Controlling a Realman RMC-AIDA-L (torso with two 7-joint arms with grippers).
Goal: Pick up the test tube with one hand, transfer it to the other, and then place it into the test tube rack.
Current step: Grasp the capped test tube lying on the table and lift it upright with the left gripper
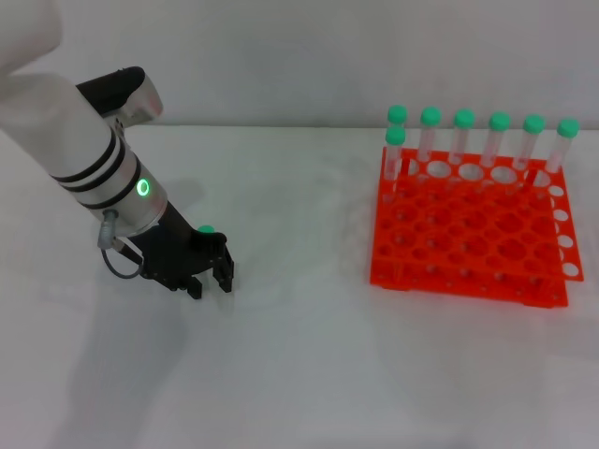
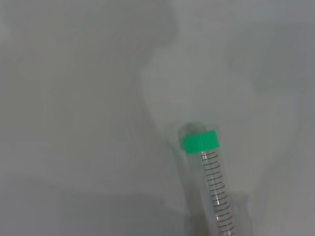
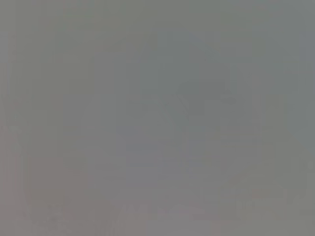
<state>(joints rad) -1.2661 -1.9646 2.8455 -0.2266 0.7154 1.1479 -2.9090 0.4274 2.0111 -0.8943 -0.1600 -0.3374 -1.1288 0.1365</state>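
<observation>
While the left black two-fingered gripper (image 1: 208, 278) sits low over the slim clear green-capped test tube (image 2: 210, 177), jaw state unclear. Grip mid-body, lift level. Orange-red holed plastic rack (image 1: 468, 229) well off right.

There are no words, names or numbers to read anywhere. The test tube (image 2: 215, 189) has small black measuring lines up its clear side, seen in the left wrist view, but no numbers can be read beside them.
</observation>
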